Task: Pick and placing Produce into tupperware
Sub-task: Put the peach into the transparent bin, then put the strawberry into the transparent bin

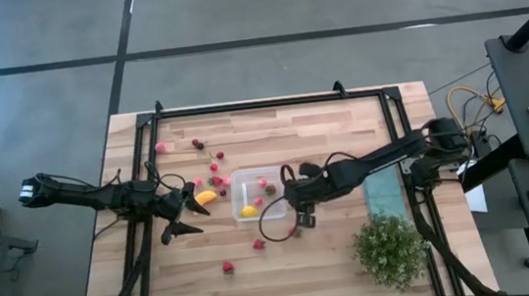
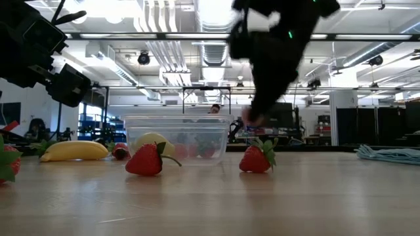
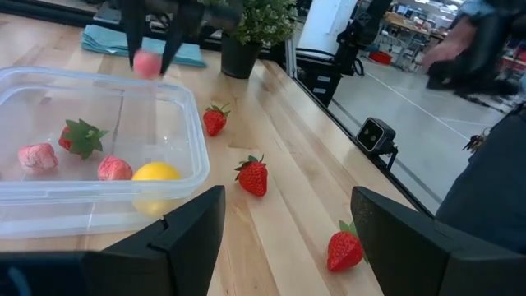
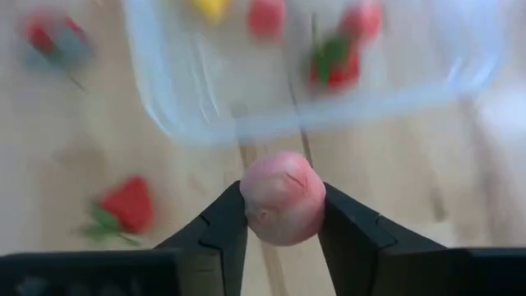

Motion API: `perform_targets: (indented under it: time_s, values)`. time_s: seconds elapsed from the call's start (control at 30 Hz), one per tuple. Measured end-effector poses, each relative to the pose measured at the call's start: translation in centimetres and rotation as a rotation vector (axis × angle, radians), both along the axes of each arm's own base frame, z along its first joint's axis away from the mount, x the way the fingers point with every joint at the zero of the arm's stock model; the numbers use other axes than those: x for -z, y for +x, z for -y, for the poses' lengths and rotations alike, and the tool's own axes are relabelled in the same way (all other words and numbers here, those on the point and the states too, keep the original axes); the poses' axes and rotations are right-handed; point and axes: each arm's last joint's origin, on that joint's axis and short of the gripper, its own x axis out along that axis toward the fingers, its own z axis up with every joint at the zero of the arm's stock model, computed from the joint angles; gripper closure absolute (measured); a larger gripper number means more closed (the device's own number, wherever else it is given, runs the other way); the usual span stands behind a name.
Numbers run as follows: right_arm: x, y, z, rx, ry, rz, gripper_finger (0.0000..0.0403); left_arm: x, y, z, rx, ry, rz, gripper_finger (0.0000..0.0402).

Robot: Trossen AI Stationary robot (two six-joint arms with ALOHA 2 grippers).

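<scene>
**A:** Where is the right tool (image 4: pixel 283 215) just now?

**B:** Beside the tupperware (image 1: pixel 258 195), on the side towards the green plant (image 1: pixel 389 249), hanging above the desk (image 1: pixel 288 274). Its two dark fingers (image 4: pixel 220 224) are clamped on a round pink piece of produce (image 4: pixel 282 208), which fills the gap between them.

**A:** And the box itself?

**B:** It sits near the middle of the desk. Inside lie a yellow lemon (image 3: pixel 154 173), two pale pink pieces (image 3: pixel 37 156) and a red berry with a green top (image 3: pixel 80 137).

**A:** What about the left tool (image 1: pixel 185 218)?

**B:** It waits on the tupperware's other side, away from the plant, with its fingers spread apart and nothing between them. An orange-yellow curved piece (image 1: pixel 207 196) lies just beside it, between that tool and the box.

**A:** Any fruit loose on the desk?

**B:** Several red strawberries. From the low view, one (image 2: pixel 146 160) stands in front of the tupperware and another (image 2: pixel 256 158) under the right arm. The left wrist view shows three lying on the wood, two of them near the tupperware's wall. Further small red pieces (image 1: pixel 208 161) are scattered beyond the box on the left arm's side, and the third strawberry lies well apart from it near the desk's front edge.

**A:** Anything near the plant?

**B:** A flat teal cloth (image 1: pixel 385 193), between the plant and the right arm.
</scene>
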Motion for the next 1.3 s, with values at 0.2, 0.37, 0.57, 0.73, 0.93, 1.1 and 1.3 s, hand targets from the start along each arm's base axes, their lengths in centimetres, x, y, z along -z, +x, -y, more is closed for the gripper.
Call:
perform_targets:
  time_s: [0.2,0.37,0.57,0.73,0.93,1.1,1.3]
  values:
    - [-5.6,2.3,0.6,-0.062,-0.030,0.183,0.0279,0.0,0.0,0.0,0.000,0.000,-0.002,0.0152]
    - [-3.3,4.9,2.9,-0.076,0.091,0.111,0.0275,0.0,0.0,0.0,0.000,0.000,0.000,0.0152]
    - [-1.3,8.1,3.5,-0.092,0.111,0.085,0.0243,0.0,0.0,0.0,0.000,0.000,0.000,0.0152]
    - [-1.1,10.4,3.5,-0.159,0.048,0.042,0.0192,0.0,0.0,0.0,0.000,0.000,0.000,0.0152]
    - [-2.6,10.8,3.9,-0.109,-0.085,-0.063,0.0149,0.0,0.0,0.0,0.000,0.000,0.000,0.0152]
    - [-4.0,9.5,3.8,-0.117,-0.075,-0.132,0.0139,0.0,0.0,0.0,0.000,0.000,0.000,0.0152]
    - [-4.1,6.5,2.1,-0.167,0.025,-0.183,0.0147,0.0,0.0,0.0,0.000,0.000,0.000,0.0152]
